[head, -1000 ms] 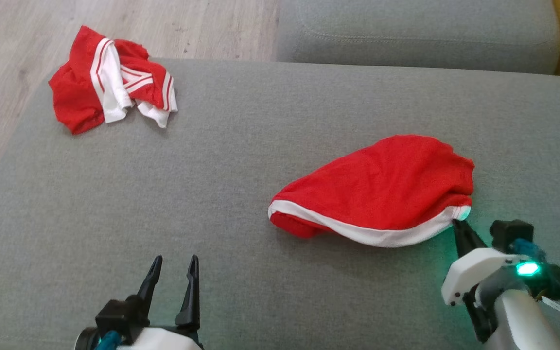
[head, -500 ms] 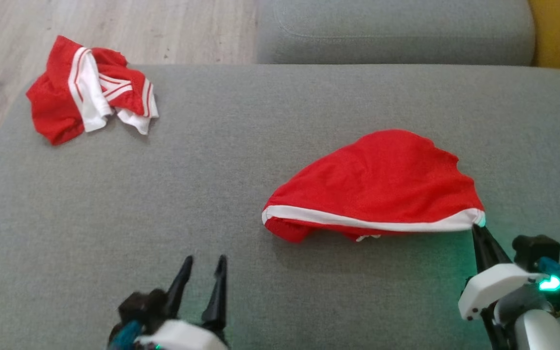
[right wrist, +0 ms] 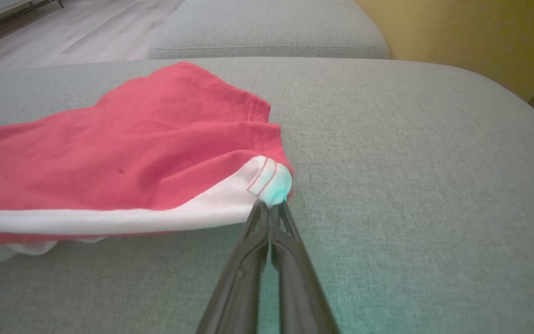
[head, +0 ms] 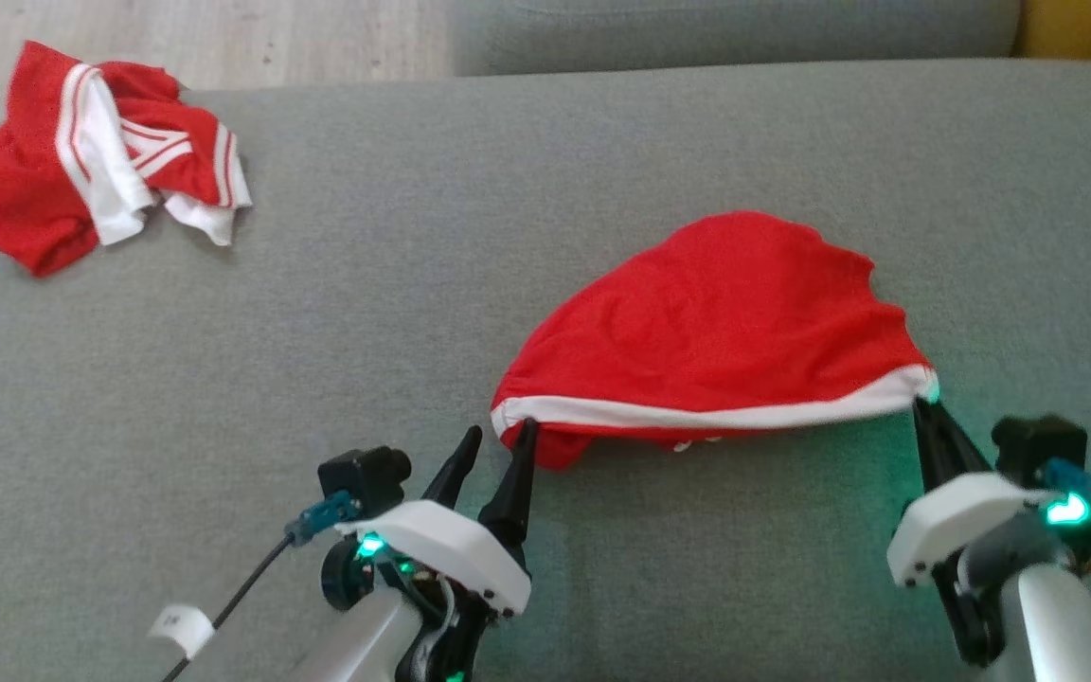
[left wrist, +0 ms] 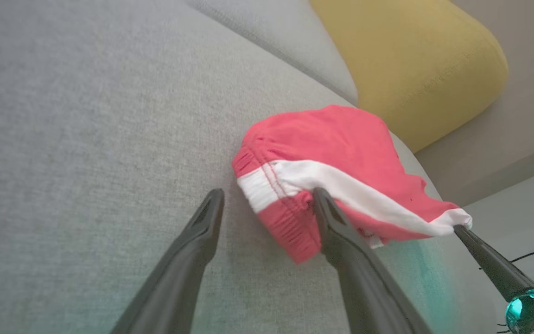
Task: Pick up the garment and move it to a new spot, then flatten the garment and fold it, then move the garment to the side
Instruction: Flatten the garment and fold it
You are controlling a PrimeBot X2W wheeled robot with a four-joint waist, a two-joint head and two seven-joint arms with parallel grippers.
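Looks like we're at the grab-both-corners stage, getting set to lift the garment and spread it flat. Nothing's folded yet.

Far left on the sofa seat there's a second red-and-white bundle, crumpled and well away from the action, so I'd ignore it.

Next over, the left gripper is spread wide and holding nothing. In the left wrist view the near-left end of the white band sits between its fingers, with one finger right up against the red elastic edge. I'd say the next move is just to close there. It needs to bite both the band and the red layer under it, not just skim the top, and it shouldn't pinch sofa fabric along with it.

The garment itself is heaped in a red dome in the middle-right of the seat, white band facing the robot.

On the right, the right gripper is clamped tight on the band's other corner, with the cloth pulled to a point at the tips.
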